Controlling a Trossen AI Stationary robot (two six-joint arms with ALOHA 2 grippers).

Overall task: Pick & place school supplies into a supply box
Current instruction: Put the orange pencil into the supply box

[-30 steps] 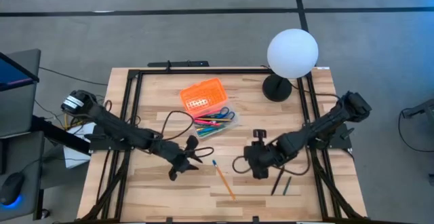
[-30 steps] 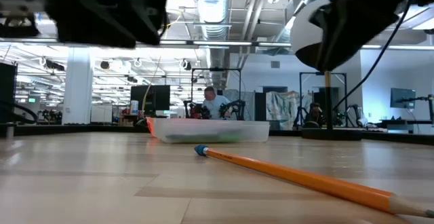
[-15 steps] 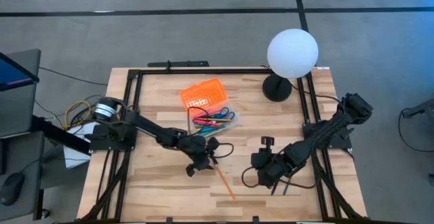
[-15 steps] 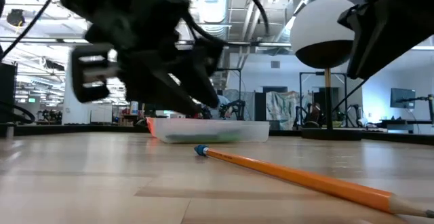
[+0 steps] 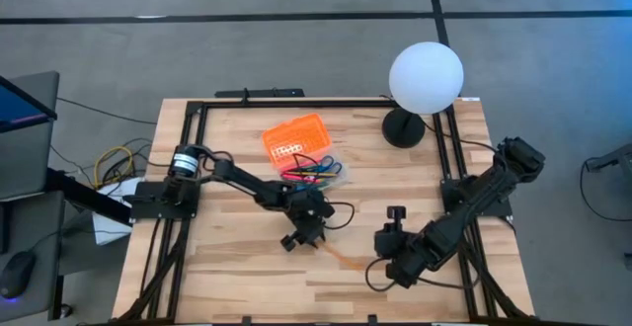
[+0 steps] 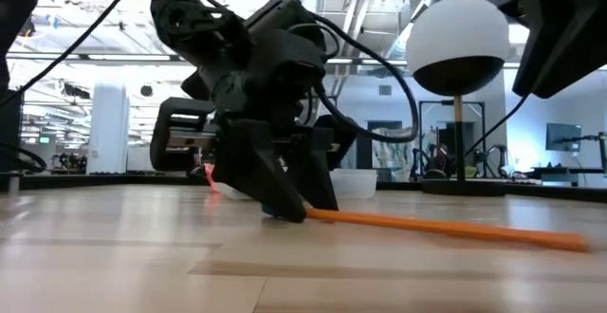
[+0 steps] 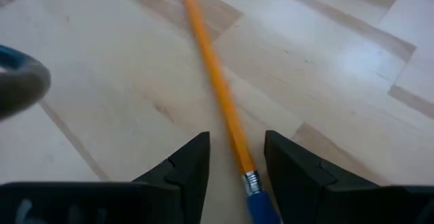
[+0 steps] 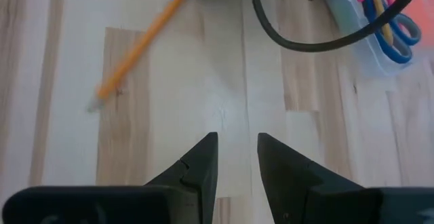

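Note:
An orange pencil (image 7: 217,88) with a blue eraser end lies flat on the table (image 5: 227,267). In the low view the pencil (image 6: 446,226) runs toward the right. My left gripper (image 7: 235,137) is down at the table, open, one finger on each side of the pencil's eraser end (image 7: 261,207). It shows in the high view (image 5: 299,237) and the low view (image 6: 294,209). My right gripper (image 8: 237,149) hovers open and empty over bare wood near the pencil's tip (image 8: 91,105). The supply box (image 5: 318,173), clear with an orange lid (image 5: 293,136), holds pens and scissors. My left gripper's fingers come slanting down from the table's left and stand astride the pencil's eraser end (image 7: 252,183), along the pencil. The blue eraser lies close to the inner side of one finger (image 7: 291,173). I cannot tell whether it touches.
A white globe lamp (image 5: 426,77) on a black foot stands at the far right corner. A black cable (image 8: 319,41) loops above the table between my right gripper and the box. A black frame (image 5: 188,168) borders the table.
My left gripper has swept toward the table's right and down onto the table at the pencil's eraser end. The pencil has turned about: its tip has swung toward the right while its eraser end has nearly stayed. My right gripper has drifted toward the near right.

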